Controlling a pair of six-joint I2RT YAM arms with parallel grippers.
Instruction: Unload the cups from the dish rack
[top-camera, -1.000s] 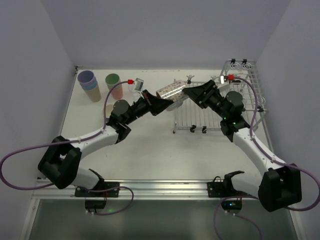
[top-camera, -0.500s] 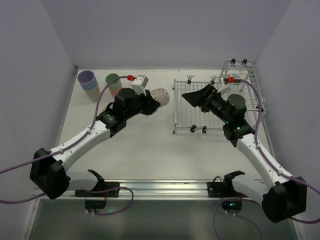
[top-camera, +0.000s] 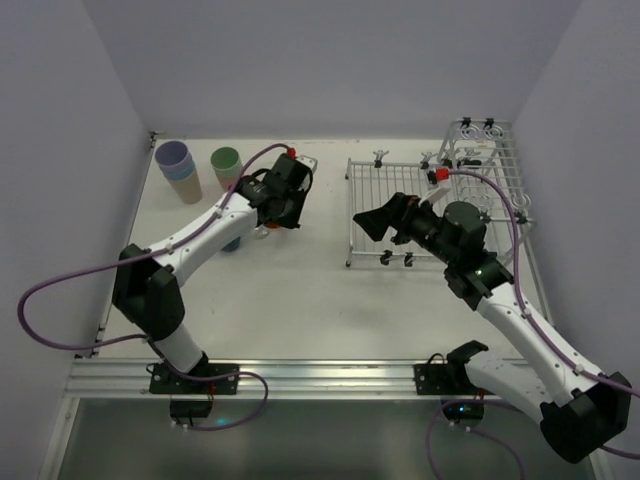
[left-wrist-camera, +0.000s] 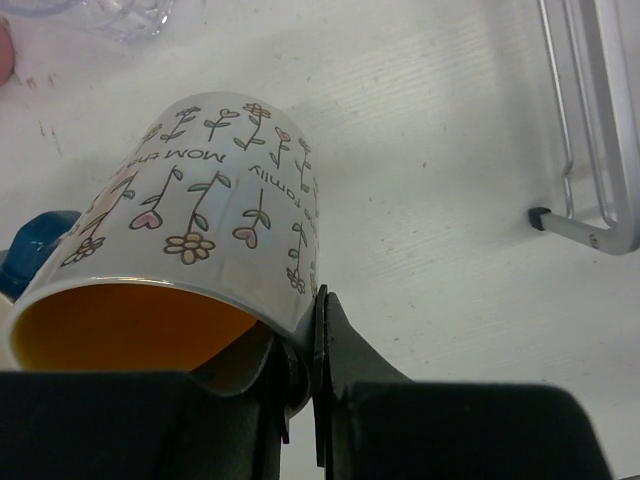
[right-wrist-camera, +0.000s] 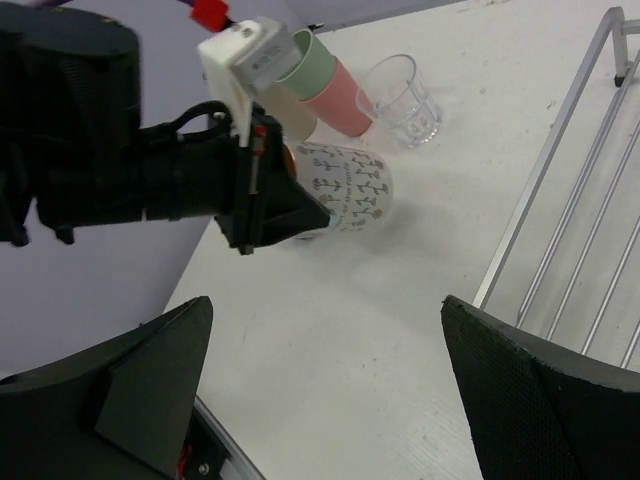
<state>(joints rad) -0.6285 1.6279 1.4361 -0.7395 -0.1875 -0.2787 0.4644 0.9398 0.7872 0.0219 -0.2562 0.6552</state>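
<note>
My left gripper (top-camera: 268, 214) is shut on the rim of the white flower-printed, orange-lined mug (left-wrist-camera: 200, 215), one finger inside and one (left-wrist-camera: 345, 345) outside. The mug is tilted on its side, low over the table left of the dish rack (top-camera: 440, 205). The right wrist view shows the mug (right-wrist-camera: 350, 195) too. A dark-blue mug (top-camera: 232, 243) stands just beside it. My right gripper (top-camera: 372, 222) is open and empty, at the rack's near left corner. No cups show in the rack.
A lavender, blue and beige tumbler stack (top-camera: 178, 170) and a green-on-pink stack (top-camera: 228, 166) stand at the back left. A clear glass (right-wrist-camera: 400, 100) stands beyond the mug. The rack's black foot (left-wrist-camera: 540, 216) is to the mug's right.
Both grippers met at the mug over the rack's left edge. My left gripper has carried it left and lowered it beside the dark-blue mug. My right gripper has drawn back, open.
</note>
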